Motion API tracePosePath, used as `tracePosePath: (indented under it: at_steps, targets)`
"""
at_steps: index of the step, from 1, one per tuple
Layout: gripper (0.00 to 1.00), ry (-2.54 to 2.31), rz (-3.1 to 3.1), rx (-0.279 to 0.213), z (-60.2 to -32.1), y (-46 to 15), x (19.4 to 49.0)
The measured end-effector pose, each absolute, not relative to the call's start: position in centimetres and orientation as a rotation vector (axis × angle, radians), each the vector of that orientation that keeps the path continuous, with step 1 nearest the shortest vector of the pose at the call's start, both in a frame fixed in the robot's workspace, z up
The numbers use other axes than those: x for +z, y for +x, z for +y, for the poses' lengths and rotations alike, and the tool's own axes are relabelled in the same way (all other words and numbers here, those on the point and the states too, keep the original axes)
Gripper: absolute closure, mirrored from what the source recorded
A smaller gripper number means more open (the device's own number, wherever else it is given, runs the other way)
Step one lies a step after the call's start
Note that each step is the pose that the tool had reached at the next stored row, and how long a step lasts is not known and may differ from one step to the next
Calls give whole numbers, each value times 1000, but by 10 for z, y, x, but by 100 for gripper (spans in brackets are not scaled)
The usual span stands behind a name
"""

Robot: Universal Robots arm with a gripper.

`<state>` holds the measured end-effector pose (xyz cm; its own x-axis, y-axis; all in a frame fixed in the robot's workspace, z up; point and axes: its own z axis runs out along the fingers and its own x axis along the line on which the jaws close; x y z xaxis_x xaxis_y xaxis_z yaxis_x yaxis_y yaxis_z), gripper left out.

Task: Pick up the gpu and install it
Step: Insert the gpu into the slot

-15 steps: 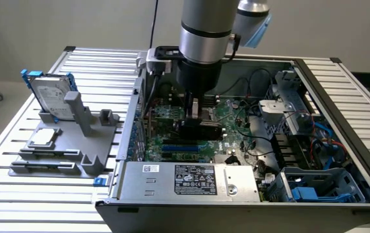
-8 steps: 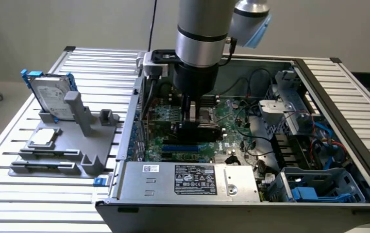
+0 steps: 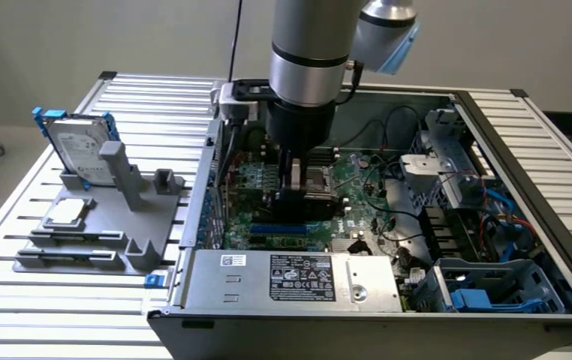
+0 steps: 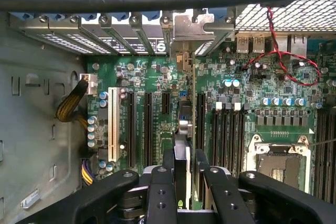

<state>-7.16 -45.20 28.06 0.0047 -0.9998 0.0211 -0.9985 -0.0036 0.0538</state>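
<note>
Slatted table (image 3: 55, 315) bearing an open computer case (image 3: 366, 334). Gripper (image 4: 181, 174) clenched on the gpu (image 4: 182, 121), upright over the motherboard (image 4: 252, 77).

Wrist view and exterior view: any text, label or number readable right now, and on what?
Nothing can be read.
On the power supply, the black label: print too small.
On the hard drive: label blurred.
On the motherboard: markings too small.
On the gpu, edge-on in the gripper: no print visible.
</note>
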Motion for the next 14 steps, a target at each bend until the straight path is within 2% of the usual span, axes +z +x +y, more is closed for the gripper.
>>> tracePosePath:
  at_steps: [14]
  targets:
    - [73,2188,-2180,-36,-452,-78,273]
